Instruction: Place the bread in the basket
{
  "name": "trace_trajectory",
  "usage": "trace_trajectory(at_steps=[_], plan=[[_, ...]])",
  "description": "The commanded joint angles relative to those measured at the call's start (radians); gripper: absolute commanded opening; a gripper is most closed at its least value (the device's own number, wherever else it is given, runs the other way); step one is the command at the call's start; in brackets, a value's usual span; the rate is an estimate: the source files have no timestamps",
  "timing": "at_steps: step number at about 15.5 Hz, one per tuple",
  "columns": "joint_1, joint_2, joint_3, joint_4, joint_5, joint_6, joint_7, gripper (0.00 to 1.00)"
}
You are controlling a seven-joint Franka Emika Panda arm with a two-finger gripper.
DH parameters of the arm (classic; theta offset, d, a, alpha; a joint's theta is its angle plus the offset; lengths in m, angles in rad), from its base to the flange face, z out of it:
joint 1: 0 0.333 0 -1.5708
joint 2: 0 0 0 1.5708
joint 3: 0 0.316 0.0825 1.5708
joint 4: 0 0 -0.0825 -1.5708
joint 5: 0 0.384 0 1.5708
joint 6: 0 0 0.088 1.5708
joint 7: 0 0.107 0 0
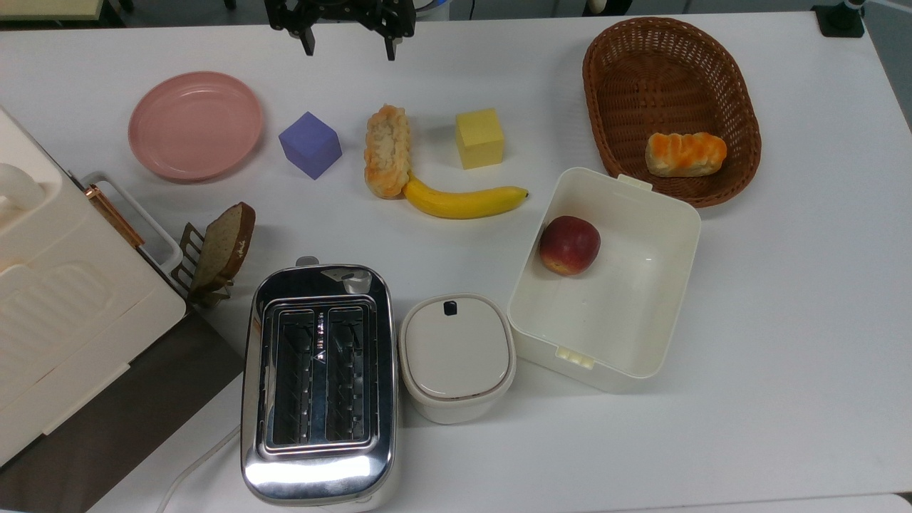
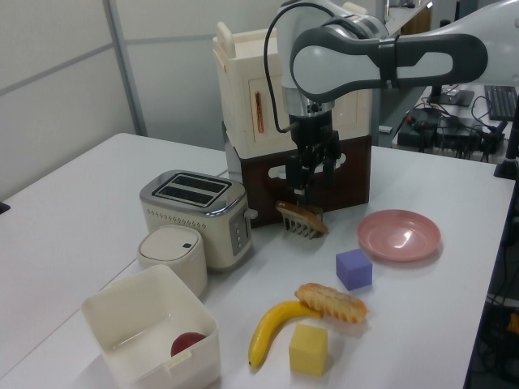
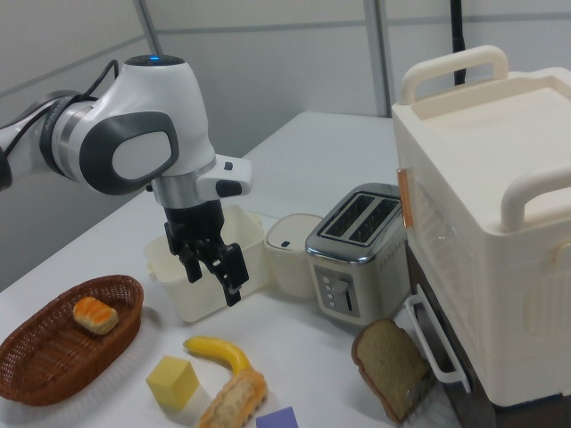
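The gripper (image 1: 345,44) was cut off by the top view's upper edge, so that just its two dark fingers (image 1: 308,41) and part of the hand showed there. In the left view the white box's (image 2: 130,312) wall hid most of the apple (image 2: 188,344), and the toast slice (image 2: 302,219) stood partly behind the gripper. The right view's lower edge cut through the bread (image 3: 234,400), the purple cube (image 3: 278,418) and the toast rack (image 3: 406,403), and its left edge clipped the basket (image 3: 36,374).
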Motion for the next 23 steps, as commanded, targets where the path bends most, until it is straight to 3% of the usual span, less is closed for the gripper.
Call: trace_trajectory(at_steps=[1,4,8,11,15,23], plan=[[0.002,0.009,0.0,0.021,0.004,-0.019,0.006,1.0],[0.006,0.006,0.003,0.011,0.003,-0.031,0.008,1.0],[0.043,-0.002,0.011,-0.074,-0.056,-0.026,0.008,1.0],[0.043,-0.022,0.011,-0.223,-0.045,0.024,-0.037,1.0],[0.034,-0.102,0.006,-0.473,-0.04,0.258,-0.073,1.0],[-0.004,-0.018,0.0,-0.538,-0.043,0.417,-0.109,1.0]])
